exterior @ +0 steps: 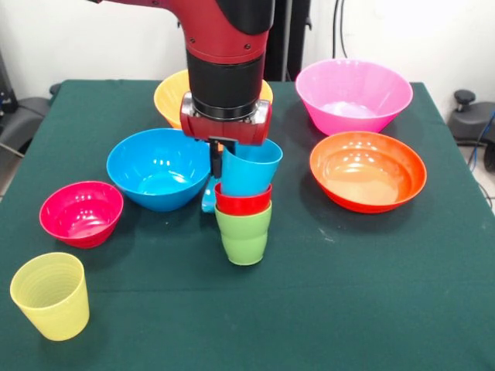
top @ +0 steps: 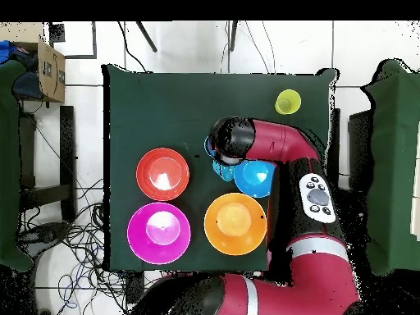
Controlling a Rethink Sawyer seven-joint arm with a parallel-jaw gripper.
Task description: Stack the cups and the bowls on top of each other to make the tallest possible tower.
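Note:
A tower stands mid-table: a lime green cup (exterior: 244,239) at the base, a red cup (exterior: 243,201) nested in it, and a light blue cup (exterior: 251,166) tilted on top. My gripper (exterior: 223,158) comes straight down and is shut on the light blue cup's left rim; in the overhead view the gripper (top: 217,152) hides the tower. The ribbed yellow cup (exterior: 50,295) (top: 288,102) stands alone at the near left. A light blue sliver (exterior: 207,197) behind the tower cannot be identified. No small light blue bowl shows plainly.
The blue bowl (exterior: 158,166) (top: 256,177) sits just left of the tower, with the magenta bowl (exterior: 81,212) further left. The yellow-orange bowl (exterior: 172,97) (top: 235,222) is behind the arm. The pink bowl (exterior: 353,94) (top: 159,233) and red-orange bowl (exterior: 368,170) (top: 162,173) are on the right.

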